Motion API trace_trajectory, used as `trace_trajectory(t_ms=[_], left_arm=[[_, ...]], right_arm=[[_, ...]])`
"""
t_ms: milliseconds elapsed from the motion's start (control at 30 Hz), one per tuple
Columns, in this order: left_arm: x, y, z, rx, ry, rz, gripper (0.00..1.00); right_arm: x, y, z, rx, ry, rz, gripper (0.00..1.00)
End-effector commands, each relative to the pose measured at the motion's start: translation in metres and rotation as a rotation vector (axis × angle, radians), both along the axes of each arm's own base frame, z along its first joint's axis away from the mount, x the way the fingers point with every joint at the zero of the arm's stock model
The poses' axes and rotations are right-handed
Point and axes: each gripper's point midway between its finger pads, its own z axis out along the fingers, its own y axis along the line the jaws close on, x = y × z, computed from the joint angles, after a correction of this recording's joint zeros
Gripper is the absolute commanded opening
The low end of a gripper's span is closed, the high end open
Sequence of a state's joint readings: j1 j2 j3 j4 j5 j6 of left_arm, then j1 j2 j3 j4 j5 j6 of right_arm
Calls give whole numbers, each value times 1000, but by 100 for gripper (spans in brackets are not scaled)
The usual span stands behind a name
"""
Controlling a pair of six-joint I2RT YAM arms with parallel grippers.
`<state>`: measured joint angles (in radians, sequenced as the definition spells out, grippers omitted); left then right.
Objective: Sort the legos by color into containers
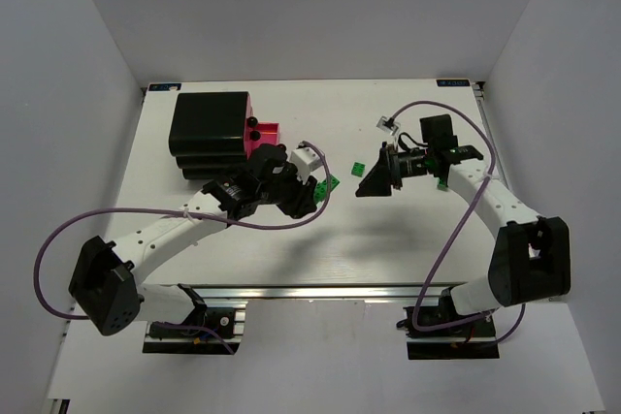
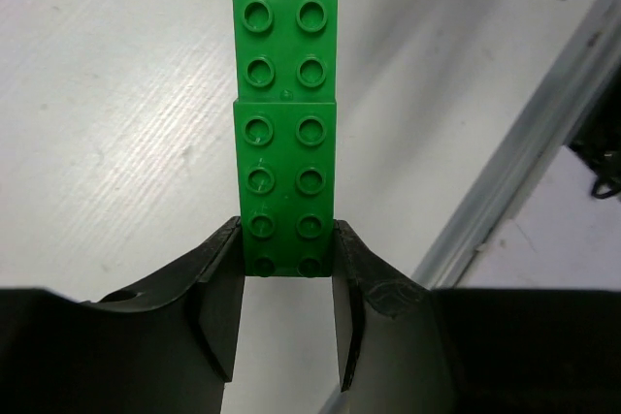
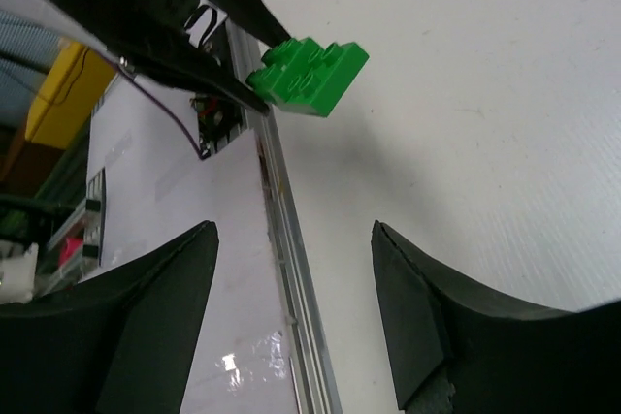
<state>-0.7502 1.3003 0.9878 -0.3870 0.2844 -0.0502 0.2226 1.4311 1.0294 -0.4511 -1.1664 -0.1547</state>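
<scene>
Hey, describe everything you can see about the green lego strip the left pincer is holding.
The green lego strip is glossy bright-green plastic, two studs wide and six long, with a seam across it that suggests a short brick joined to a longer one. The left pincer clamps its near end, black fingers pressing both long sides, so most of it juts out past the tips. It appears lifted above the white table; nothing else touches it.

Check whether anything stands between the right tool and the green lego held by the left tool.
Nothing visible does. The right tool stands open, only bare table lies ahead of it, and the green lego is beyond, gripped at its far end by the left tool.
</scene>
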Motion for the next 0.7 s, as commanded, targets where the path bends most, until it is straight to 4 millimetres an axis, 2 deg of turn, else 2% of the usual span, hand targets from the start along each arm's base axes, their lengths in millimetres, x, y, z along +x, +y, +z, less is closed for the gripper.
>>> trace_trajectory(t_ms=[0,233,500,667], left_arm=[[12,3,12,37,-123,-3,16],[16,-8,-2,97,-105,-45,16],[17,-13,3,97,-137,-46,16],[17,-15,4,91,-132,-54,16]], right_arm=[[31,10,21,-22,30,-116,70],[42,31,5,-56,146,-72,72],[48,40,-16,-99,216,-64,69],[46,43,-18,-90,241,-38,63]])
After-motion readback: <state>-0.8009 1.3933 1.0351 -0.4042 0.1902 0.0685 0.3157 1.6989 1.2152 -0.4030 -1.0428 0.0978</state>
